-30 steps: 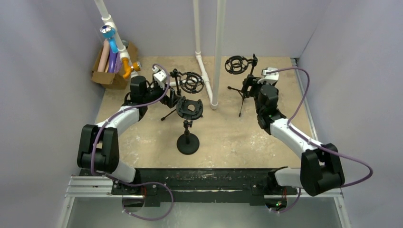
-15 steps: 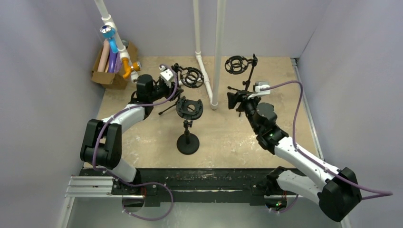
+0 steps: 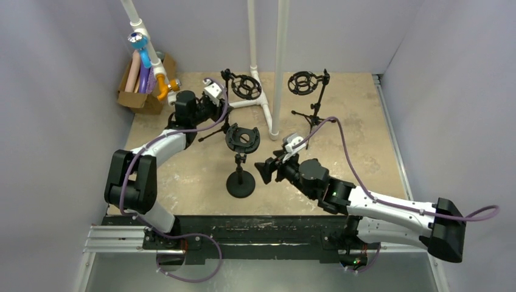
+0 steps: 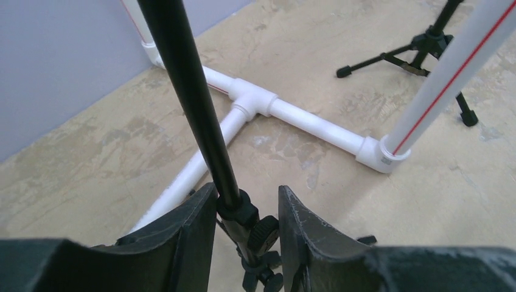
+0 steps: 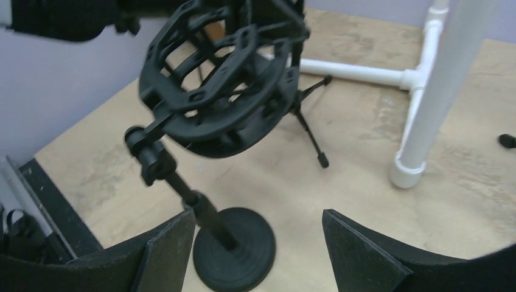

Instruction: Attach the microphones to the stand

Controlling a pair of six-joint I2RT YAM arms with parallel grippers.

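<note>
Near, the right tool (image 3: 264, 171) is spread wide, facing the round stand (image 3: 241, 182). Farther, the left tool (image 4: 246, 207) pinches a tripod pole (image 4: 195, 103). Coloured tubes (image 3: 134, 72) stand in a box (image 3: 135, 99) far left, well apart from both tools.

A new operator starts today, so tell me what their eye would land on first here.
First, the left gripper at the table's back left, closed on the pole of a black tripod stand. Next, the right gripper, open and facing the round-base stand in the middle with its empty ring mount. Last, the colourful tubes standing in a cardboard box in the far left corner.
</note>
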